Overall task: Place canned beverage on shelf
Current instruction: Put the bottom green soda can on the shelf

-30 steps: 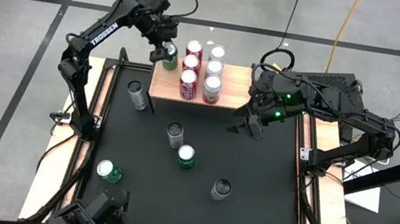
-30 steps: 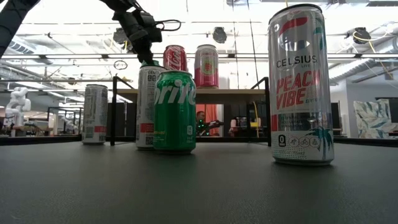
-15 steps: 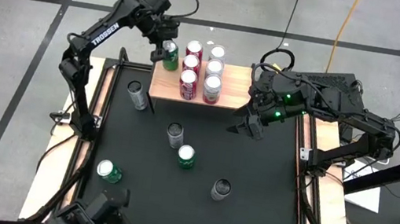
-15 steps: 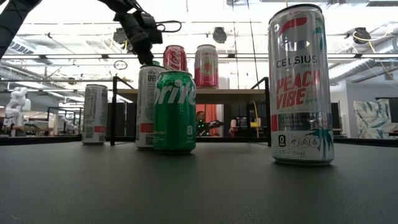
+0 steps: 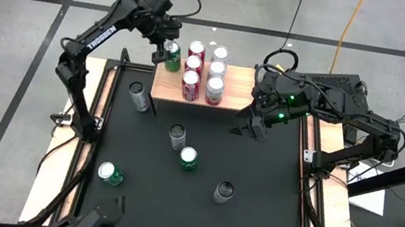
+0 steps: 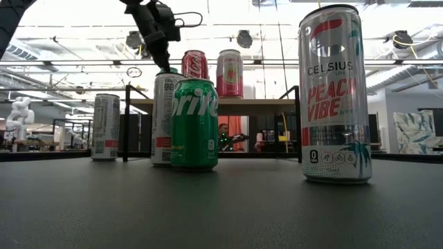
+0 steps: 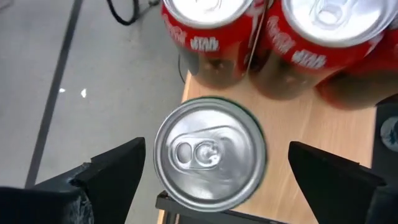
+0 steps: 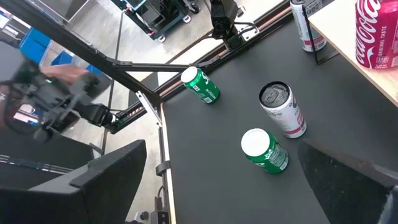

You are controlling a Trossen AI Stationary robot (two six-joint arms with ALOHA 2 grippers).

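A green can (image 5: 172,57) stands upright on the far left corner of the wooden shelf (image 5: 234,94), beside two rows of red and pink cans (image 5: 205,69). My left gripper (image 5: 168,44) hovers just above it, open. In the left wrist view its fingers stand on either side of the can's silver top (image 7: 209,152) without touching it. My right gripper (image 5: 253,129) hangs open over the black mat (image 5: 257,178), right of the shelf, with nothing between its fingers.
Several loose cans stand on the mat: a slim white one (image 5: 139,96) by the shelf's left leg, a silver one (image 5: 176,136), a green one (image 5: 188,158), another silver one (image 5: 223,191) and a green one (image 5: 109,173) near the left edge.
My left gripper has risen a little from the green can, which stays upright on the shelf.
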